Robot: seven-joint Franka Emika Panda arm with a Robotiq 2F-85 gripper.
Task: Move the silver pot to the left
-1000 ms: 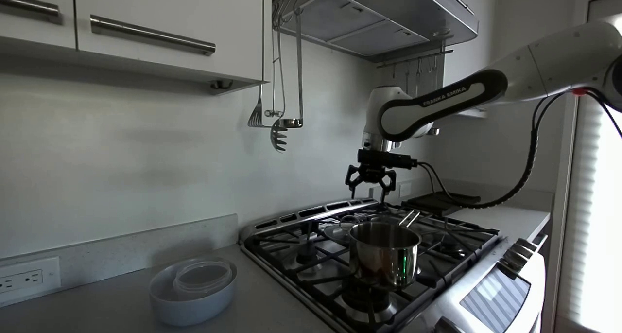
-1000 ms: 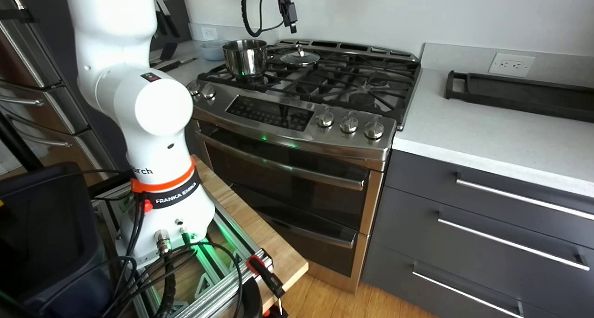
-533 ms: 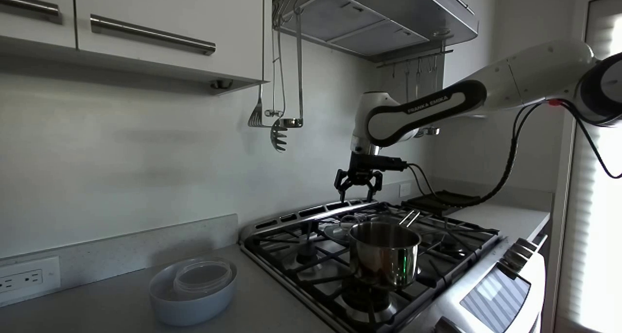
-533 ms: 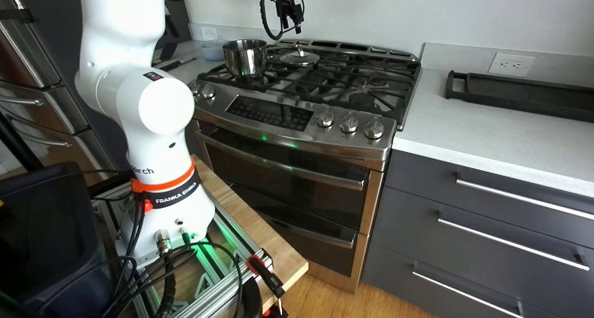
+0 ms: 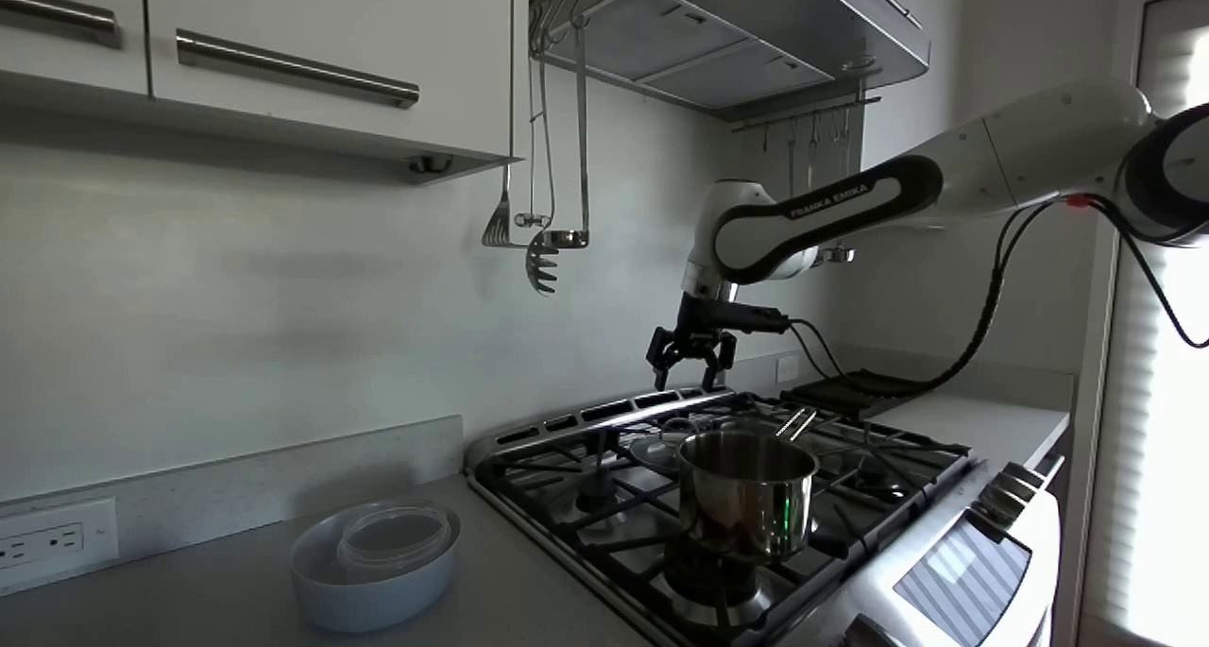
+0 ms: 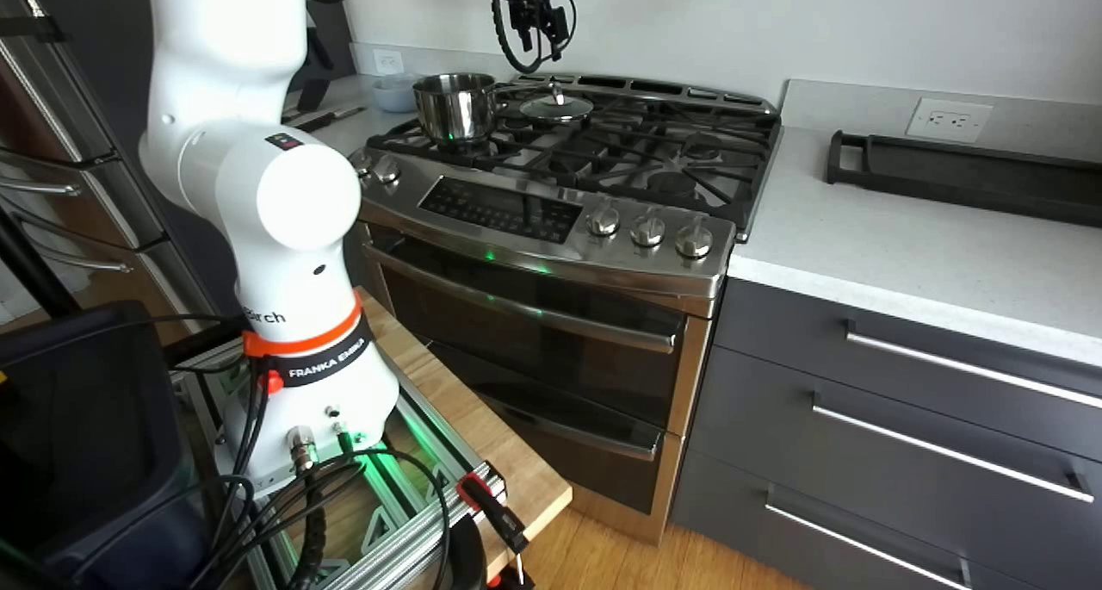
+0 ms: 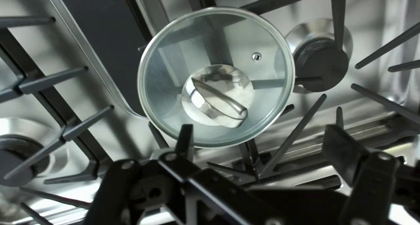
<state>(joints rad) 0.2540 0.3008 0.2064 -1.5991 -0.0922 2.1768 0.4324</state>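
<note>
The silver pot (image 5: 746,505) is a shiny steel cylinder standing upright on a front burner of the stove, and it also shows in an exterior view (image 6: 455,112). Its wire-like handle (image 5: 796,425) points sideways along the stove. The pot does not show in the wrist view. My gripper (image 5: 685,383) is open and empty, pointing down above the back part of the stove, apart from the pot and higher than its rim. It also shows in an exterior view (image 6: 542,49) and the wrist view (image 7: 261,136), with its fingers wide apart.
A glass lid (image 7: 262,97) with a metal handle lies on the grates, beside the pot (image 6: 557,109). Pale stacked dishes (image 5: 378,595) stand on the counter. Utensils (image 5: 565,240) hang below the range hood (image 5: 831,14). A black tray (image 6: 964,177) lies on the other counter.
My gripper has moved along the back of the stove, leftward in one exterior view, and sits slightly lower. It has turned a little. The pot and lid have not moved.
</note>
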